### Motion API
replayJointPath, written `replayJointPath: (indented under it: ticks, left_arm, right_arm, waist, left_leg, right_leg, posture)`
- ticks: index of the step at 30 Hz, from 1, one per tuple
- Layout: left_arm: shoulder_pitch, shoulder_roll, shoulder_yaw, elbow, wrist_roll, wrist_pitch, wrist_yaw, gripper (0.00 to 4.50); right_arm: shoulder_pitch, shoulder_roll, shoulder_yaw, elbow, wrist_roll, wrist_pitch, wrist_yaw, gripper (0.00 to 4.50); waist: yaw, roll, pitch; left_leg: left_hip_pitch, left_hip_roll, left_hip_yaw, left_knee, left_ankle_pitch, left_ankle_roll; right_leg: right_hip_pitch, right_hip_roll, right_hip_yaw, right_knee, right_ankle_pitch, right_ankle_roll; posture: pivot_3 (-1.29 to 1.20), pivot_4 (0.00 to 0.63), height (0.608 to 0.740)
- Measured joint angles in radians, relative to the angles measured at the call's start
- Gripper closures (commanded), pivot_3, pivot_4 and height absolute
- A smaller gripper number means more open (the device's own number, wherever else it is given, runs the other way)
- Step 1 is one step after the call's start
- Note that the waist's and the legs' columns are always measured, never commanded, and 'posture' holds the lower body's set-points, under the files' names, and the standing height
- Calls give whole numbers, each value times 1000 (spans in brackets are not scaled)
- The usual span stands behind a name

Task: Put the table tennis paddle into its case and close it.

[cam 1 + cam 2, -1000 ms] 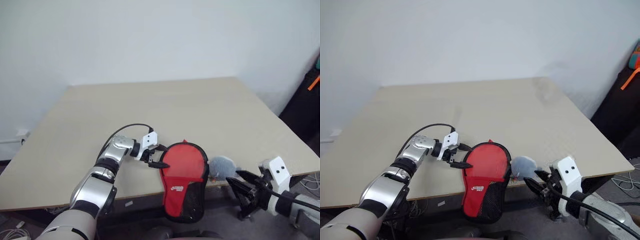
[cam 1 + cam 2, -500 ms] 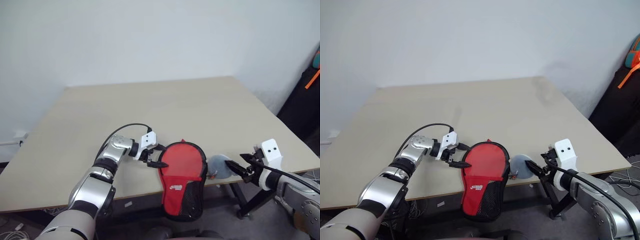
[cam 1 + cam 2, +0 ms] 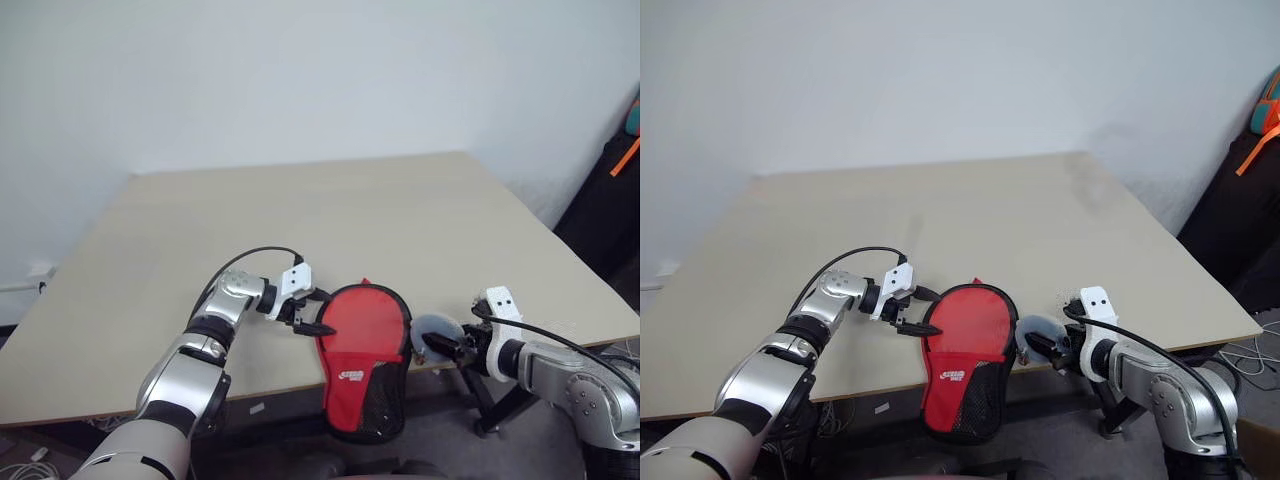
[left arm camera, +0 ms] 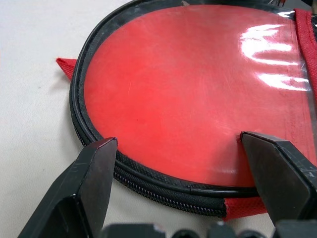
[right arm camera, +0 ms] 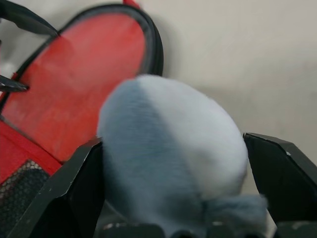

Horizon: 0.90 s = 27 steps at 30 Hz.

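At the near table edge, the case [image 3: 365, 360] lies with its black mesh handle end hanging over the edge and its round end on the table [image 3: 400, 215]. The paddle [image 4: 193, 94] sits inside, its red face showing through the case's clear window, the zip shut along the left rim.

The right gripper [image 5: 173, 198] reaches in from the near right, fingers spread wide to either side of the grey-white plush toy that lies just beside the case's right rim. The fingers have not clamped on it. Probable purpose: to take the toy as a zip pull.

The left gripper [image 3: 312, 312] is at the case's left rim, fingers [image 4: 89, 178] apart across the zip edge, grasping nothing, apparently placed to steady the case.

Beyond, bare tabletop runs to the wall.
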State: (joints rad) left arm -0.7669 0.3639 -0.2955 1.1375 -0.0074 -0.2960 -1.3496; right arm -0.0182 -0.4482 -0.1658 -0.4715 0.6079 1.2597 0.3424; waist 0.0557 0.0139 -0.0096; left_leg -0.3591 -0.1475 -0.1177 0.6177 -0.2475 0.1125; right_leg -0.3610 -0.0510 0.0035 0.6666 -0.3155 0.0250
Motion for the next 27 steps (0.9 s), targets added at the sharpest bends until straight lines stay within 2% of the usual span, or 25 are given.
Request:
replayJointPath:
  ticks: [6, 9, 12, 14, 19, 27]
  left_arm:
    - [0, -3, 0, 0, 0, 0, -2, 298]
    - [-1, -8, 0, 0, -1, 0, -6, 298]
    - [-1, -6, 1, 0, -1, 0, -12, 298]
    - [-1, -5, 1, 0, -1, 0, -11, 298]
    - [-1, -10, 1, 0, -1, 0, -11, 298]
    - [-1, -11, 1, 0, -1, 0, -19, 298]
  right_arm:
    - [34, -1, -15, -29, 11, -13, 8, 2630]
    - [108, -24, -53, -108, 51, -20, 43, 3460]
    - [184, -61, -92, -181, 100, -14, 81, 4064]
    - [217, -80, -108, -226, 129, -12, 93, 4201]
    - [279, -104, -110, -299, 159, -7, 94, 4202]
    - [385, -146, 40, -333, 108, -61, 61, 4203]
  waist:
    - [0, 0, 0]
    - [2, 0, 0]
    - [1, -1, 0]
    - [1, 0, 0]
    - [2, 1, 1]
    - [2, 1, 1]
  left_leg:
    - [0, 0, 0, -5, 0, 0]
    - [0, 0, 0, -5, 0, 0]
    - [0, 0, 0, -5, 0, 0]
    - [0, 1, 0, -5, 0, 0]
    - [-1, 1, 0, -5, 0, 0]
    - [-1, 1, 0, -6, 0, 0]
  right_leg:
    - [1, 0, 0, -6, 0, 0]
    - [1, 0, 0, -6, 0, 0]
    - [1, 0, -1, -7, 0, 0]
    - [1, -1, -1, -7, 0, 0]
    - [2, -1, -1, -8, 0, 0]
    - [3, -2, -3, -9, 0, 0]
  posture:
    - [0, 0, 740]
    - [0, 0, 740]
    - [0, 0, 740]
    - [0, 0, 740]
    - [0, 0, 740]
    - [0, 0, 740]
